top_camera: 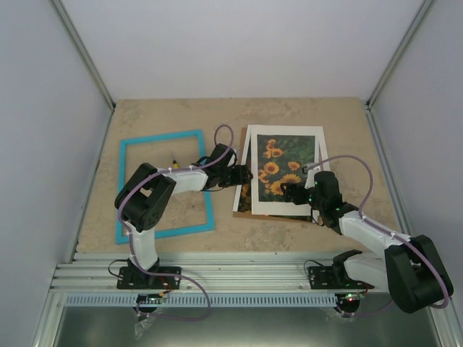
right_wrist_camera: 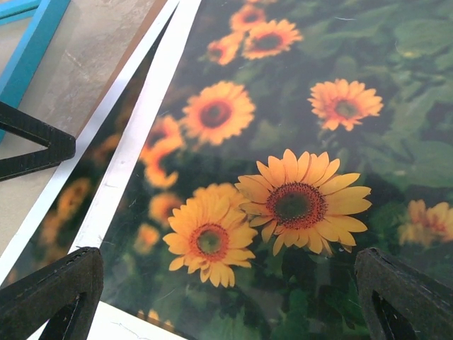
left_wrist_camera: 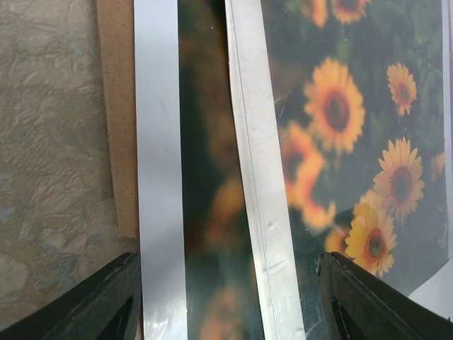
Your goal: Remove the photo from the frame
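Plainly, the photo (top_camera: 289,155) lies beneath both hands; left hand (top_camera: 242,176) open, empty, over its left edge; right hand (top_camera: 286,190) wide open, empty.

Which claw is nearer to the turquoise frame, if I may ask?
Left. The left claw hovers just right of the frame; the right claw is farther right, over the photo.
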